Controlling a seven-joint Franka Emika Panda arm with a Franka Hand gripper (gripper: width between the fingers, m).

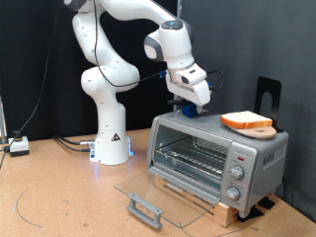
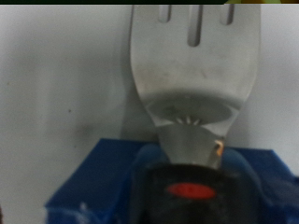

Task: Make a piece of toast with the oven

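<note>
Atop oven, toast lies beside pincer (gripping spatula, closed).

A dark grey-black curtain fills the backdrop, evenly lit. Below it stretches a brown, cork-like table surface. Dark cables trail across it, and a small white box, possibly a power adapter, sits at the exterior view's left edge.

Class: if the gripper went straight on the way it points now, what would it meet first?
Probably the spatula, at its black handle beside a blue holder on top of the oven, just under the gripper. Whether they already touch is unclear.
</note>
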